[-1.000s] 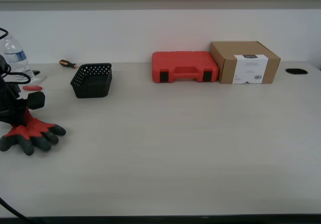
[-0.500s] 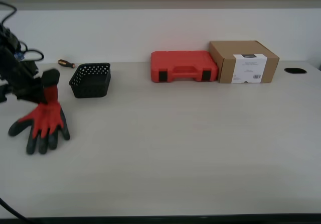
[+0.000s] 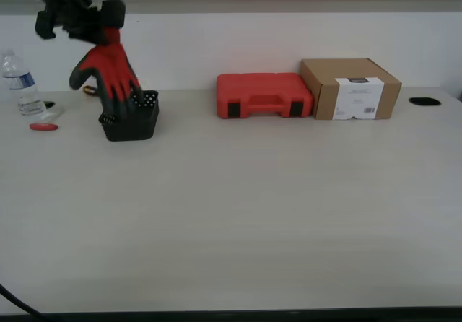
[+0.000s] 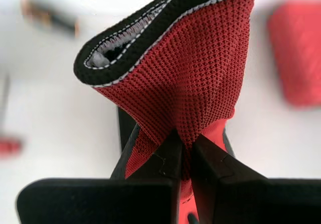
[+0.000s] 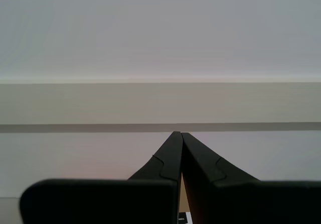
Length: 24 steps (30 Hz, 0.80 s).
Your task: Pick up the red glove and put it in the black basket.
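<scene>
The red glove (image 3: 105,69) hangs in the air at the exterior view's upper left, dark fingers pointing down and reaching the rim of the black basket (image 3: 133,123). My first gripper (image 3: 107,27) is shut on its red cuff. In the first wrist view the jaws pinch the knitted fabric of the glove (image 4: 190,78), and the black-edged cuff opening stands above my first gripper (image 4: 184,141). My second gripper (image 5: 180,135) is shut with nothing between its jaws and faces a pale wall; it does not show in the exterior view.
A large red case (image 3: 264,95) and a cardboard box (image 3: 351,89) stand at the back of the table (image 3: 253,214). A water bottle (image 3: 20,84), a small red pen-like item (image 3: 43,127) and a screwdriver (image 3: 89,90) lie at the exterior view's left.
My first gripper has lifted the glove off the table and carried it up and toward the exterior view's right, from the near left to above the basket.
</scene>
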Motion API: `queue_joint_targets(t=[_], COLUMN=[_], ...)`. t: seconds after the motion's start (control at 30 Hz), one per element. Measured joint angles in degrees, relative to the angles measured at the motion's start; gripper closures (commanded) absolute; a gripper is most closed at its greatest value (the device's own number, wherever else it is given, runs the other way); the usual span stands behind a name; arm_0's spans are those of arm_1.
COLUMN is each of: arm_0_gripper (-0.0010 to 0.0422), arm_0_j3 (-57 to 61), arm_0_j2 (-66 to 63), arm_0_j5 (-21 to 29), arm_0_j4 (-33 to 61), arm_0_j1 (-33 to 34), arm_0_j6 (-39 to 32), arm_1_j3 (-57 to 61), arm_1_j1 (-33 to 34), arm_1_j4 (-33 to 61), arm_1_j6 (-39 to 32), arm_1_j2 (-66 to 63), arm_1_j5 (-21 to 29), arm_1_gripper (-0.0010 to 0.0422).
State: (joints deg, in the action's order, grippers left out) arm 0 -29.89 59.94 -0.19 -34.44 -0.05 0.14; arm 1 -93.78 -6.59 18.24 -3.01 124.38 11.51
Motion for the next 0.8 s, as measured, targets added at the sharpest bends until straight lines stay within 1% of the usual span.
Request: queue_joint_targets(t=[0.1,0.23,0.3,0.4,0.67,0.8], arm_0_gripper=[0.0412,0.0412,0.0412,0.0412,0.0412,0.0412], arm_0_j3=[0.00,0.00,0.00,0.00,0.00,0.00], arm_0_j2=[0.00,0.00,0.00,0.00,0.00,0.00], arm_0_j5=[0.04,0.00,0.02,0.02,0.02,0.02], arm_0_j4=[0.59,0.59,0.63,0.68,0.87,1.03], arm_0_j1=[0.02,0.02,0.02,0.02,-0.02,0.04], arm_0_j6=[0.00,0.00,0.00,0.00,0.00,0.00], arm_1_j3=[-9.64,-22.27,-27.12,-29.16,-29.00,-29.14], arm_1_j1=[0.90,0.98,1.14,1.36,1.99,2.40], arm_1_j4=[2.95,12.81,15.82,15.91,15.96,15.58], arm_1_j6=[1.03,1.60,1.51,1.62,1.90,1.88], arm_1_j2=[4.39,13.29,17.31,20.63,29.94,32.48], arm_1_j5=[-0.11,-0.22,-0.22,-0.31,-0.50,-0.52], arm_1_gripper=[0.0414,0.0414,0.0414,0.0414,0.0414,0.0414])
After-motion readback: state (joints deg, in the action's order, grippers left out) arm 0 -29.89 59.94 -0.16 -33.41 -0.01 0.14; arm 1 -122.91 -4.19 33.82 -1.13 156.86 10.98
